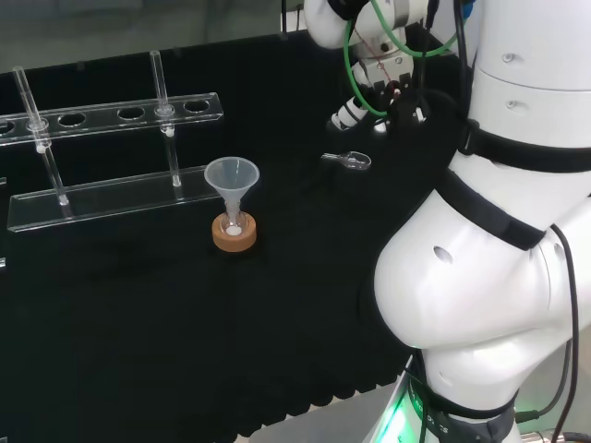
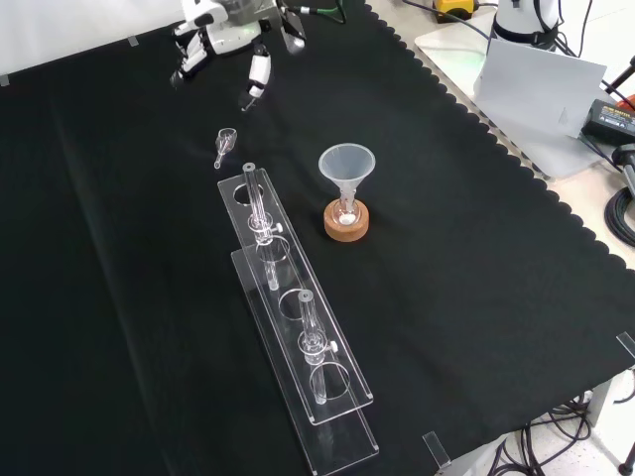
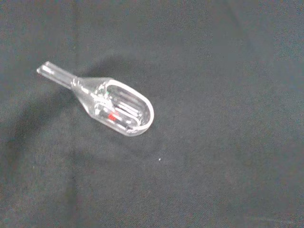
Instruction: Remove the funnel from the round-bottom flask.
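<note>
Clear rack with two upright tubes sits left in the front view. Small glass scoop lies flat on the cloth just past the rack's far end, nothing touching it. Hand hovers above the scoop, fingers relaxed and spread, empty. Funnel stands right of the rack, stem down in the flask on its cork ring, well apart from the hand.

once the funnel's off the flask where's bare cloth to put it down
In the front view, the widest bare cloth lies right of the funnel and its cork stand, out to the scalloped edge. The left side, beyond the test tube rack, is bare too. It is crowded between the rack, the glass scoop and the hand.
</note>
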Motion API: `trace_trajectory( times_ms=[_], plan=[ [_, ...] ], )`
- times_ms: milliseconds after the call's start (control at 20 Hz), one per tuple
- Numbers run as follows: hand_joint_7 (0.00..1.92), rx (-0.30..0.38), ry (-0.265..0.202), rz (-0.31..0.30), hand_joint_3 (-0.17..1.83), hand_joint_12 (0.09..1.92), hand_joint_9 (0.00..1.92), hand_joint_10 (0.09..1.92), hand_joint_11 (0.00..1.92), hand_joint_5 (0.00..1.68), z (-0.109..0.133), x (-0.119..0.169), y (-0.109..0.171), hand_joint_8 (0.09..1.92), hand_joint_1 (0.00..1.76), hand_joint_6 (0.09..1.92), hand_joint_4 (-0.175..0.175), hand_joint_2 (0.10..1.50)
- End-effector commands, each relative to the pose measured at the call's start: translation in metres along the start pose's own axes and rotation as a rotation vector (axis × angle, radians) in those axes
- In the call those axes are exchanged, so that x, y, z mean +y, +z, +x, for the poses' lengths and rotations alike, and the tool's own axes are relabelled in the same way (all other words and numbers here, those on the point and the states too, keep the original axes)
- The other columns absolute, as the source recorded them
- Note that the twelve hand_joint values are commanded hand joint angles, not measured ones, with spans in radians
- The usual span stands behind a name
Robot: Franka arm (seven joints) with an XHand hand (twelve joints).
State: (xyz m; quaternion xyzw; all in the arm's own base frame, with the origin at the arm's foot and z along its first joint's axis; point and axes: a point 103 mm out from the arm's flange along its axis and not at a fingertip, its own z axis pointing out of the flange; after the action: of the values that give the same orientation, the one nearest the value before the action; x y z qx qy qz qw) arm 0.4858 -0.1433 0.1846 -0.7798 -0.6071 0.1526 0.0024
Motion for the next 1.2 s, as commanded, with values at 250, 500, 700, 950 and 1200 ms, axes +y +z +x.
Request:
trace_trajectory(
  times_ms=[250, 500, 700, 950, 1200],
  plan=[
    [0.65, 0.042, -0.005, -0.059, 0.35, 1.52, 0.62, 0.09, 0.0, 0.27, -0.012, -0.032, -0.042, 0.09, 0.46, 0.09, 0.029, 0.58],
    [0.63, 0.069, -0.041, -0.069, 0.33, 1.51, 0.61, 0.09, 0.0, 0.26, -0.004, -0.056, -0.066, 0.09, 0.43, 0.09, 0.027, 0.58],
    [0.44, 0.093, -0.065, 0.027, 0.28, 1.42, 0.44, 0.09, 0.0, 0.13, 0.009, -0.074, -0.077, 0.09, 0.38, 0.09, 0.033, 0.58],
    [0.05, 0.153, -0.097, -0.005, 0.15, 1.11, 0.04, 0.09, 0.0, 0.0, 0.027, -0.1, -0.089, 0.09, 0.31, 0.09, 0.055, 0.59],
    [0.0, 0.201, -0.134, -0.03, 0.07, 0.94, 0.0, 0.09, 0.0, 0.0, 0.055, -0.129, -0.097, 0.09, 0.3, 0.09, 0.068, 0.6]
  ],
)
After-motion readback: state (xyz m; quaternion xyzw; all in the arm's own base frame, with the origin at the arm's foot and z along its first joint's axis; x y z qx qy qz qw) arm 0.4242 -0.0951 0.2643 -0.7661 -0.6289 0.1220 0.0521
